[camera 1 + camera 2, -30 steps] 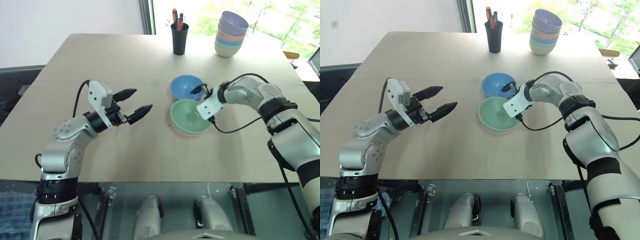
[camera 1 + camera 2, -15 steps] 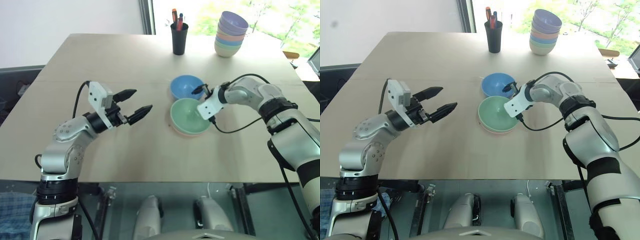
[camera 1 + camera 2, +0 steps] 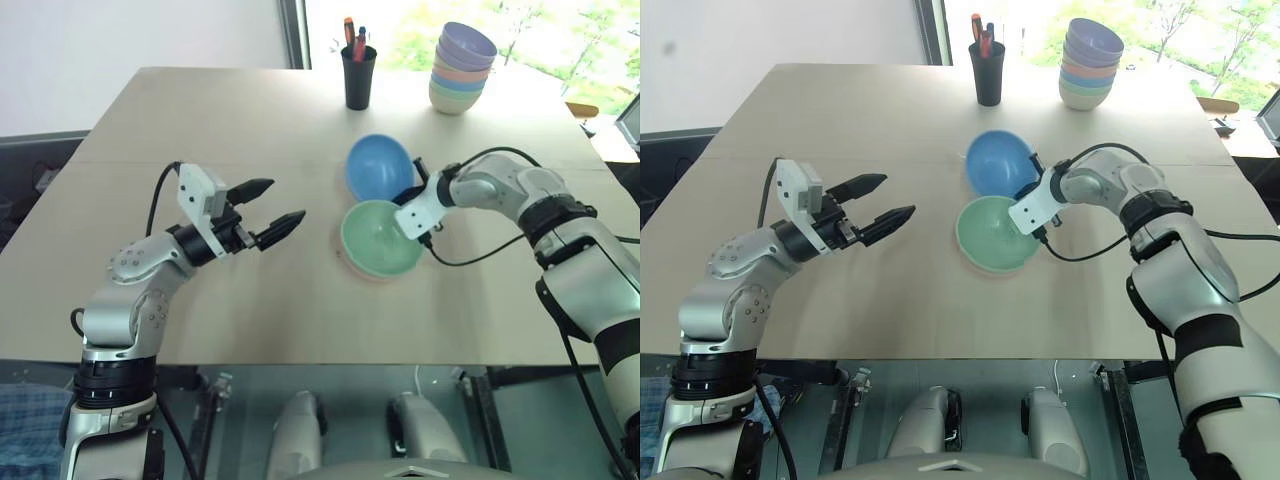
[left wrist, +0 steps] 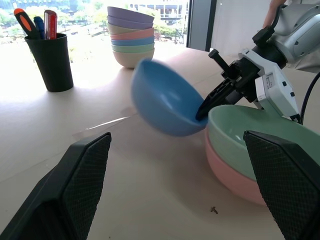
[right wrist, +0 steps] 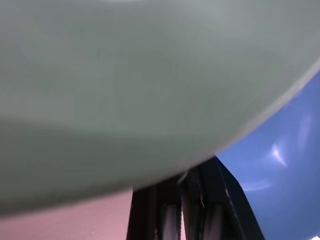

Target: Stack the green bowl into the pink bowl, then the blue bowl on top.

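The green bowl (image 3: 378,237) sits nested inside the pink bowl (image 4: 231,173) at the middle of the table. Just behind them the blue bowl (image 3: 379,165) is tipped steeply, its hollow facing me. My right gripper (image 3: 409,192) is shut on the blue bowl's near rim, right above the green bowl's far edge. In the right wrist view the shut fingers (image 5: 199,200) rise between the green bowl (image 5: 125,75) and the blue bowl (image 5: 280,165). My left gripper (image 3: 287,199) hangs open over the table left of the bowls, holding nothing.
A black cup of pens (image 3: 359,76) stands at the back of the table (image 3: 200,120). To its right, near the far right corner, is a tower of pastel bowls with a lilac one on top (image 3: 462,68). Bare tabletop lies left of and in front of the stacked bowls.
My right gripper has shut on the blue bowl's rim, and the bowl has tipped up from lying flat on the table. My left arm has not moved.
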Motion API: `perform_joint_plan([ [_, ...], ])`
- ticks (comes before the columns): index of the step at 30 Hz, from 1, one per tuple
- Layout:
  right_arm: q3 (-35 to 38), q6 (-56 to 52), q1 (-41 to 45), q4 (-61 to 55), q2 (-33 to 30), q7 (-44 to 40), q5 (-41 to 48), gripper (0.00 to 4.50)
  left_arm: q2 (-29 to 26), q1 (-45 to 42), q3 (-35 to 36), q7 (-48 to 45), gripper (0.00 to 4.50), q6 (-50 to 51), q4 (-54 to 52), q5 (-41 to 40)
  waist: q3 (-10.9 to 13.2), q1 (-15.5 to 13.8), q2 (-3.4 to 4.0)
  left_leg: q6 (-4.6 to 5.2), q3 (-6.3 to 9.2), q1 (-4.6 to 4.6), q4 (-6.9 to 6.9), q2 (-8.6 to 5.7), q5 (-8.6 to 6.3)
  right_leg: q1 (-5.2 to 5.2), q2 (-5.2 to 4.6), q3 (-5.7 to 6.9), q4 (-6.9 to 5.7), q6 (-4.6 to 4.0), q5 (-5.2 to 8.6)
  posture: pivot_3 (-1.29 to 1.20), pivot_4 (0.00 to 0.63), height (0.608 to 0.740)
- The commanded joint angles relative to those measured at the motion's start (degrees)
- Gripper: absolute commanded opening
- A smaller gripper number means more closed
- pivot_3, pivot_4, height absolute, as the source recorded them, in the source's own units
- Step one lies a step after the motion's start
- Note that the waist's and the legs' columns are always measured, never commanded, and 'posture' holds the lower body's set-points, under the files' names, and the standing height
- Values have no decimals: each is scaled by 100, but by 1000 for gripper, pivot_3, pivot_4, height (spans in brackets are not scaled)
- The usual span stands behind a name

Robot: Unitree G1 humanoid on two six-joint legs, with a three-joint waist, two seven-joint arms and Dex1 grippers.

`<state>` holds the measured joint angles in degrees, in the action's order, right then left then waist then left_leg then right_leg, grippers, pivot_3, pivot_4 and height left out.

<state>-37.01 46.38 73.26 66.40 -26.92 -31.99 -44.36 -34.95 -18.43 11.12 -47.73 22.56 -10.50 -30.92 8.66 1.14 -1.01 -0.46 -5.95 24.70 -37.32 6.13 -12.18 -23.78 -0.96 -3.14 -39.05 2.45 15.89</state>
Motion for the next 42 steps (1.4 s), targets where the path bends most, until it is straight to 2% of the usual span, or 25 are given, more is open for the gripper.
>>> perform_joint_plan([
  [1, 103, 10, 204, -58, -89, 63, 89, 34, -40, -53, 46, -33, 4500, -111, -114, -11, 0, 0, 0, 0, 0, 0, 0, 0, 0, 0, 0, 0, 0, 0, 0, 0, 150, 740],
  [12, 318, 17, 553, -243, -344, 41, 260, 34, 24, -152, -64, -72, 4500, -149, -4, 31, 2, -1, 3, 0, -1, 0, 0, 0, 0, -1, 0, 0, 0, 0, 0, 0, 150, 740],
  [17, 667, 96, 726, -667, -649, -396, 741, 34, 74, -264, -153, -136, 4500, -182, 96, 63, 6, -7, 8, 0, -1, 0, 3, 0, 0, -1, 0, 0, 3, 0, 0, 0, 150, 740],
  [19, 869, 82, 622, -1086, -795, -836, 1146, 34, 83, -310, -194, -169, 4500, -196, 141, 76, 6, -10, 8, 0, -1, 0, 5, 0, -1, -1, 0, 0, 6, 0, 0, 0, 150, 740],
  [22, 1263, -445, -25, -2621, -1184, -2159, 2482, 34, 96, -418, -302, -251, 4500, -245, 269, 115, 6, -16, 8, 2, -2, 0, 6, 0, -1, -1, 0, -1, 5, 0, 0, 0, 150, 740],
  [24, 1427, -1163, -558, -3844, -1478, -2970, 3345, 34, 122, -519, -366, -313, 4500, -256, 360, 132, 7, -55, 9, 3, 9, 3, 4, 0, -2, 7, 0, 10, 11, 0, 0, 0, 150, 740],
  [27, 1659, -2331, -1265, -5510, -1909, -3657, 4089, 34, 167, -698, -460, -420, 4500, -316, 545, 179, 9, -66, 12, 3, 7, 5, -1, 0, -2, 7, -2, 8, 9, 1, 0, 0, 150, 740],
  [32, 1911, -3578, -1964, -7011, -2443, -4173, 4571, 34, 262, -940, -560, -562, 4500, -389, 792, 199, 9, -44, 13, 21, 10, 0, -5, 0, -12, 8, 1, 9, 0, 1, 0, 0, 150, 740],
  [42, 2104, -4637, -2781, -8144, -2923, -4622, 4794, 34, 361, -1175, -684, -860, 4500, -488, 1003, 215, 9, -51, 12, 19, 10, 1, -9, 0, -11, 8, 3, 8, 3, 2, 0, 0, 150, 740],
])
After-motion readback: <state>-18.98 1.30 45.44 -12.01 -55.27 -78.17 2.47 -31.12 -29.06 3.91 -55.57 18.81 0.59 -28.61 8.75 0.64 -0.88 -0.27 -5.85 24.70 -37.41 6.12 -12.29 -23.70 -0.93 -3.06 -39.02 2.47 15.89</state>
